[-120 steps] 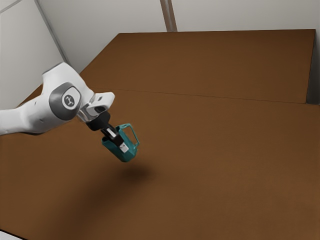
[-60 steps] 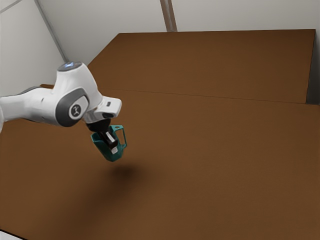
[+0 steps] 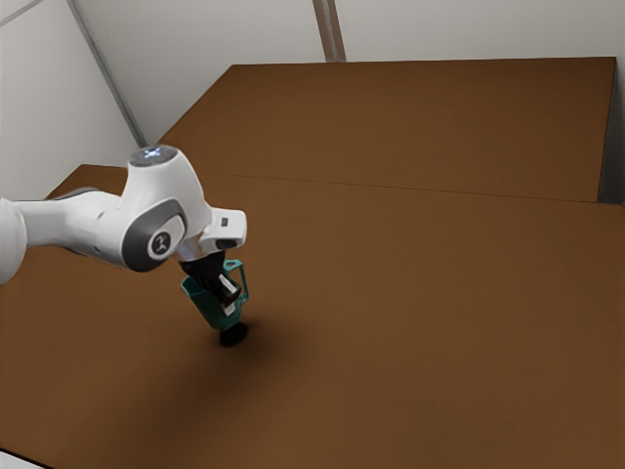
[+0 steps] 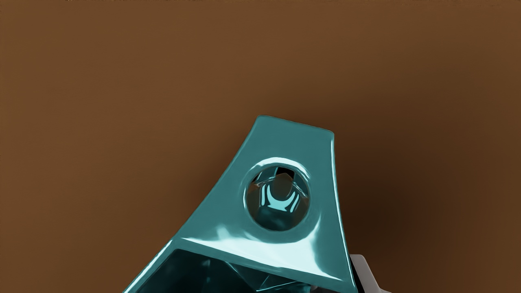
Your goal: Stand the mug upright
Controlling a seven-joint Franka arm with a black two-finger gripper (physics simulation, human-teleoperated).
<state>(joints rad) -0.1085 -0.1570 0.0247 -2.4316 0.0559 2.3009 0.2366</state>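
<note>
Teal glossy mug (image 3: pixel 203 299) sits tilted in the grip of the black two-finger pincer (image 3: pixel 226 306), which hides part of it. Beneath the pincer spreads a broad, flat brown table (image 3: pixel 439 322); behind the pincer reaches a white-and-grey jointed arm (image 3: pixel 168 203). Just below the pincer lies a small dark shadow (image 3: pixel 234 336).

The arm (image 3: pixel 93 223) is cased in rounded white shells. Above the black gripper (image 3: pixel 224 305), a joint is wrapped by a dark grey band (image 3: pixel 135 240) and marked by an emblem (image 3: pixel 162 243); higher, a grey cap (image 3: pixel 153 155) is patterned with pale marks.
</note>
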